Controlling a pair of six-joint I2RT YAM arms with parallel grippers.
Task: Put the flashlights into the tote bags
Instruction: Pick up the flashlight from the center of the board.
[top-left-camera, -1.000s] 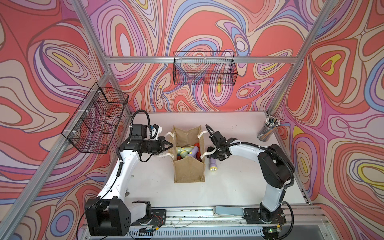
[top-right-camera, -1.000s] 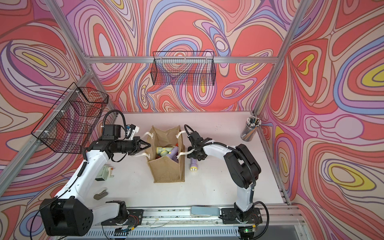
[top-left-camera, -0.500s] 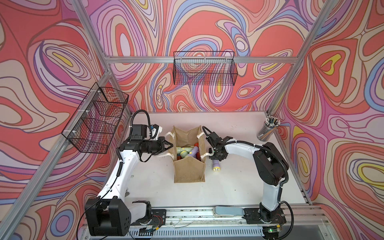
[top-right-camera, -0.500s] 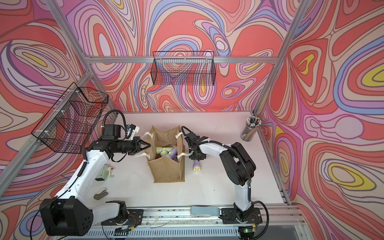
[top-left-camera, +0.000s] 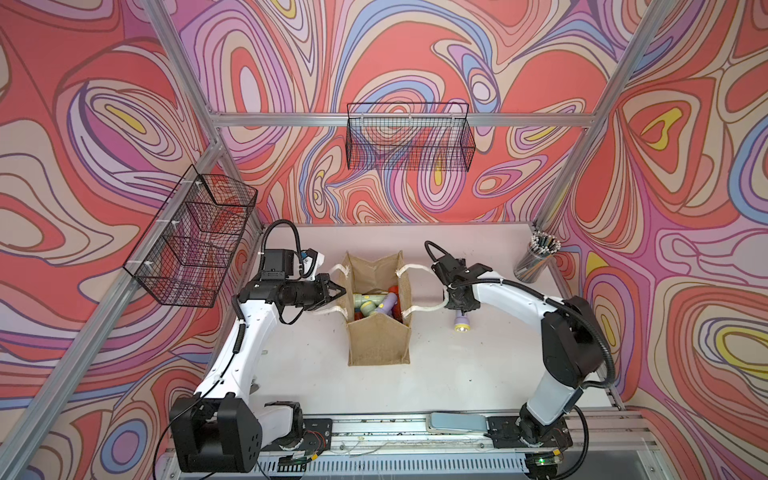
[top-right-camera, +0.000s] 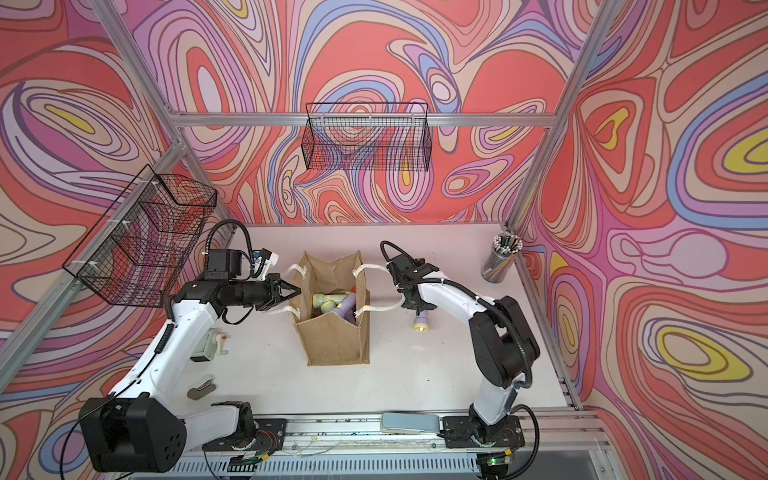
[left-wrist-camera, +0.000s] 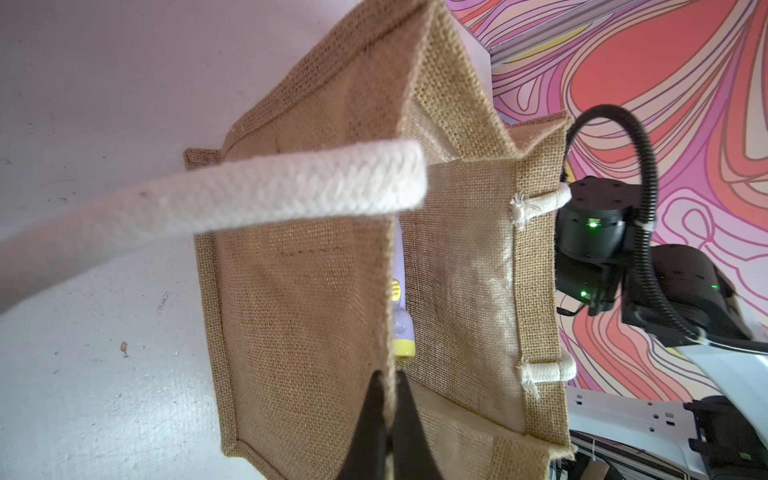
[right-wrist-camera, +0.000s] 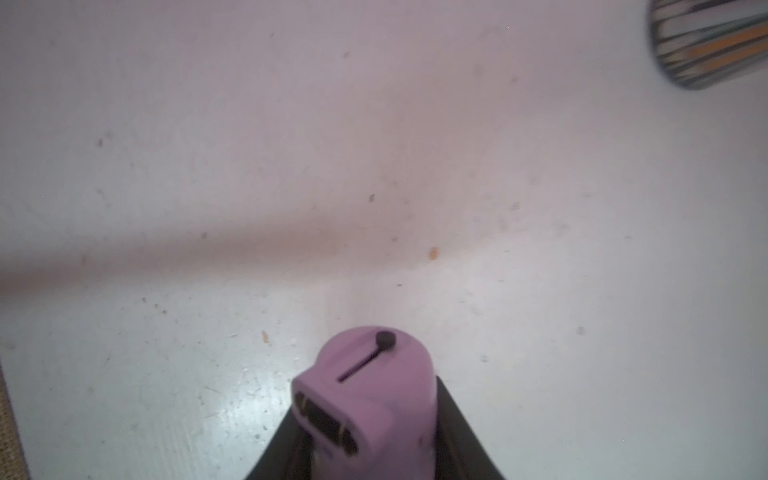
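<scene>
Right claw (right-wrist-camera: 370, 457): pressed onto the lilac flashlight (top-left-camera: 461, 323), which it holds up off the worktop (top-left-camera: 457, 374) a little way from the tote bag (top-left-camera: 378, 345), on its pencil-cup side.
Left claw (left-wrist-camera: 386, 419): pinching the bag's near wall at the rim, holding the mouth open.
Step in hand: the grasp looks made (the lift already begun).
Next move: judged, raise the flashlight clear of the rope handle (top-left-camera: 424, 309) and the rim, carry it over the opening, then release.
Already in the bag: green, lilac and red flashlights (top-left-camera: 374, 305).
Hard to tell: the right claw's tips are hidden under the arm in both top views; the count inside the bag is unclear.
</scene>
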